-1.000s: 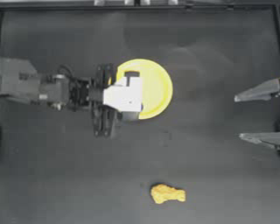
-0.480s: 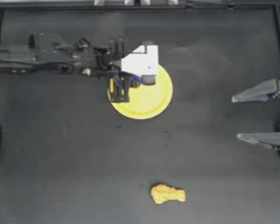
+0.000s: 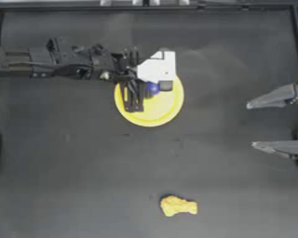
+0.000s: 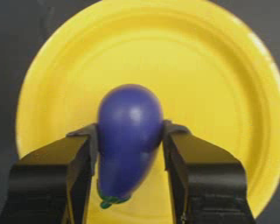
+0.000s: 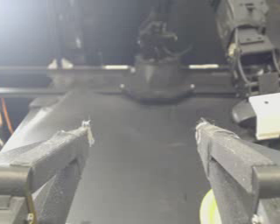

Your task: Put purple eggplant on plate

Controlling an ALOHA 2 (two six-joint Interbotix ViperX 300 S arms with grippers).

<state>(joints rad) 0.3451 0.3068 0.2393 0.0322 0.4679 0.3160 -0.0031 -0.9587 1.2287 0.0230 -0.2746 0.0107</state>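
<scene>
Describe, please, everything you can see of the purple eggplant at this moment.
The purple eggplant is a small, smooth, glossy blue-purple toy, rounded at one end and narrowing to a green stem end. The left gripper is shut on it, a dark jaw pressing each flank. It is over the middle of the yellow plate; whether it touches the plate cannot be told. In the top view only a blue patch shows beside the gripper's body.

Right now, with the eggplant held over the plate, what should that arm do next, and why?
Probably lower a touch and open the left pincer. It grips the eggplant squarely over the plate, so release should land it there. The right pincer waits, open, at the table's right side.
</scene>
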